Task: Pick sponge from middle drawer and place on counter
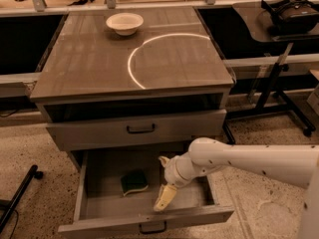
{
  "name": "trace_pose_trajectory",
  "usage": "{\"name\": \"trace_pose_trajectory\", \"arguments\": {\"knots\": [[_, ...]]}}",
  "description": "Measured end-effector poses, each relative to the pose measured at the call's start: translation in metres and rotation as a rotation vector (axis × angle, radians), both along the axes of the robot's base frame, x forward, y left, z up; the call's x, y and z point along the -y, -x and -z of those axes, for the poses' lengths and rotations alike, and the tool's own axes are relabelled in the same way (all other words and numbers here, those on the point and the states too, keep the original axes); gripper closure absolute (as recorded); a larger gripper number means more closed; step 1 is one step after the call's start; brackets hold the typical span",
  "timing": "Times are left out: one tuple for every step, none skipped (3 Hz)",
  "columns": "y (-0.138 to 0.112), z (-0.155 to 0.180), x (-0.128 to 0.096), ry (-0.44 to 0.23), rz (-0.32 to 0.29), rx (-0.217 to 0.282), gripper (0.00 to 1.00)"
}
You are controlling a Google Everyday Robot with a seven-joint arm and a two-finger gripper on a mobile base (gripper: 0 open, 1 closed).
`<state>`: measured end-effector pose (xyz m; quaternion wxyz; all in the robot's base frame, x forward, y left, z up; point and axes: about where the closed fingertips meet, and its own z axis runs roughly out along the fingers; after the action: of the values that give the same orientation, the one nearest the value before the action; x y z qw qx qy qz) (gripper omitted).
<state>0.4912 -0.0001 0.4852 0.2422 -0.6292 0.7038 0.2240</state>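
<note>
The sponge [133, 182] is lying flat on the floor of the middle drawer [149, 219], which is pulled out. It has not been picked up yet. The gripper [162, 183] is held inside the drawer, just beside the sponge and not touching it. It looks spread open, and nothing is held in it. A bowl [124, 22] is seen at the back of the counter [89, 68] above. The grab, the lift and the putting down are all left to be done.
</note>
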Motion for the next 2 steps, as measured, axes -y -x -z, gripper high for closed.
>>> {"name": "trace_pose_trajectory", "arguments": {"knots": [[-0.0389, 0.0419, -0.0278, 0.013, -0.068, 0.08, 0.0], [-0.0389, 0.0419, -0.0278, 0.013, -0.068, 0.08, 0.0]]}}
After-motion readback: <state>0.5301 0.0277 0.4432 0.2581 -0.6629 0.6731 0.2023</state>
